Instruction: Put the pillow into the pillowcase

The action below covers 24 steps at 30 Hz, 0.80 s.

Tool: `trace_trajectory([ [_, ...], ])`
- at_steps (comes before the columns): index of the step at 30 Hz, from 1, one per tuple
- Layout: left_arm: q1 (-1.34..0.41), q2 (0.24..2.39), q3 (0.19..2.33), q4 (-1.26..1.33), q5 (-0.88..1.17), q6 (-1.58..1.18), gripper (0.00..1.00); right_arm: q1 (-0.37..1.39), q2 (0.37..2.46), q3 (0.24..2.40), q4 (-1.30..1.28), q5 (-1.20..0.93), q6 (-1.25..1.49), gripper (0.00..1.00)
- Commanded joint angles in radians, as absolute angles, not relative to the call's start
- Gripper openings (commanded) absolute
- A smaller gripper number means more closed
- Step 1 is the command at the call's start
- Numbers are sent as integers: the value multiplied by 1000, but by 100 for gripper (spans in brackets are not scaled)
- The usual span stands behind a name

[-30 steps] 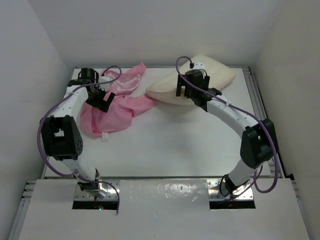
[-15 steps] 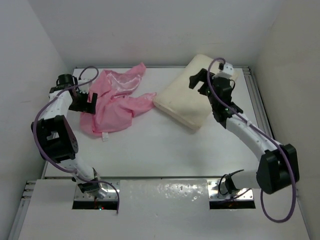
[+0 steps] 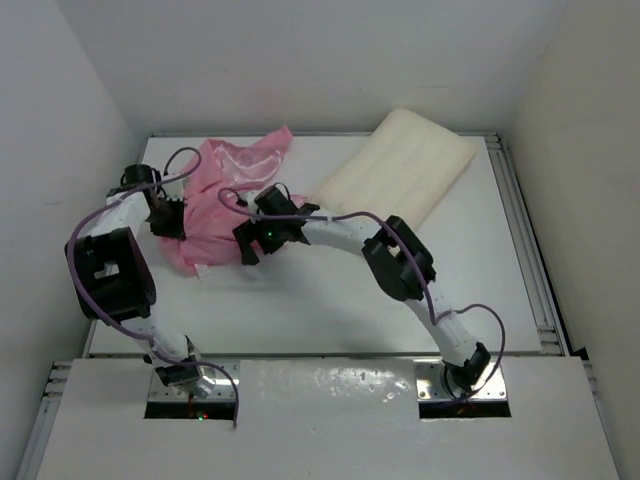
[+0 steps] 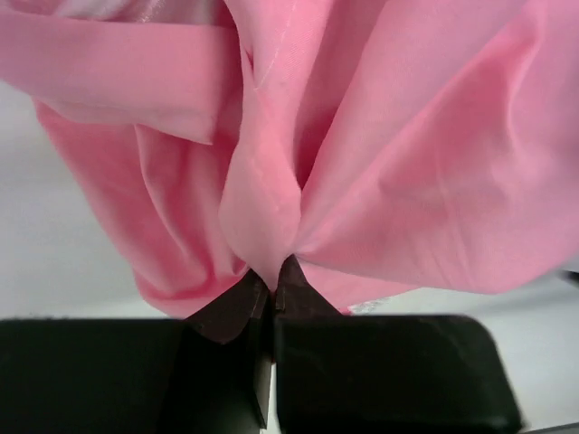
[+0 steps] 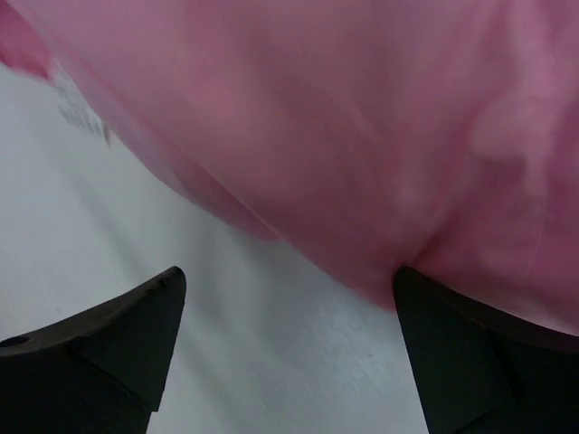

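Observation:
The pink satin pillowcase (image 3: 222,190) lies crumpled at the back left of the table. My left gripper (image 3: 168,222) is at its left edge, and in the left wrist view the left gripper (image 4: 271,276) is shut on a pinched fold of the pillowcase (image 4: 389,163). My right gripper (image 3: 246,246) reaches across to the pillowcase's near right edge. In the right wrist view the right gripper (image 5: 288,289) stands open over bare table, one fingertip (image 5: 425,307) touching the hem of the pillowcase (image 5: 344,136). The cream pillow (image 3: 400,165) lies diagonally at the back right, untouched.
White walls close in the table (image 3: 330,300) on the left, back and right. A metal rail (image 3: 522,230) runs along the right edge. A small white tag (image 5: 81,113) hangs at the pillowcase's near hem.
The left gripper has shut on the pillowcase. The right arm has left the pillow and swung left across the table to the pillowcase's near edge; the pillow now rests at the back right.

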State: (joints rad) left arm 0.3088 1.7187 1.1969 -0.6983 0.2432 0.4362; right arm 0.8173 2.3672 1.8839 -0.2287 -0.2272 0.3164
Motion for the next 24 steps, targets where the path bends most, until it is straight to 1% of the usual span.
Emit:
trace_trajectory([
  [1, 318, 1612, 1246, -696, 305, 437, 0, 808, 2330, 1845, -172, -186, 348, 94],
  [2, 318, 1605, 1253, -707, 319, 430, 0, 813, 2338, 1862, -179, -187, 354, 91],
  [3, 324, 1591, 1284, -736, 325, 425, 0, 813, 2342, 1882, -192, -211, 357, 70],
  [4, 337, 1579, 1305, -770, 342, 413, 0, 813, 2329, 1890, -187, -224, 363, 35],
  [5, 348, 1568, 1357, -785, 351, 410, 0, 815, 2312, 1893, -178, -233, 368, 12],
  [6, 360, 1562, 1389, -801, 356, 399, 0, 818, 2283, 1876, -164, -229, 374, 0],
  [7, 392, 1549, 1431, -830, 362, 393, 0, 818, 2251, 1859, -144, -227, 377, 0],
  [8, 409, 1533, 1475, -845, 364, 388, 0, 818, 2168, 1832, -77, -229, 373, 0],
  [9, 428, 1523, 1577, -857, 364, 382, 0, 818, 2122, 1809, -42, -227, 373, 0],
  [11, 471, 1510, 1699, -903, 357, 383, 0, 813, 2025, 1732, 70, -229, 388, 0],
  [12, 483, 1508, 1826, -919, 356, 387, 0, 808, 1935, 1691, 99, -230, 396, 0],
  [15, 506, 1538, 2044, -1021, 379, 409, 0, 793, 1779, 1599, 218, -227, 400, 0],
  [16, 506, 1546, 2168, -1060, 421, 420, 0, 789, 1751, 1580, 236, -226, 393, 0],
  [17, 508, 1552, 2216, -1071, 448, 422, 0, 785, 1726, 1565, 253, -212, 384, 0],
  [21, 436, 1558, 2428, -1088, 593, 414, 0, 778, 1660, 1510, 255, -201, 380, 0],
  [22, 396, 1566, 2491, -1066, 662, 393, 0, 772, 1640, 1499, 265, -193, 396, 0],
  [24, 332, 1578, 2517, -1007, 765, 338, 0, 755, 1615, 1456, 281, -187, 416, 0],
])
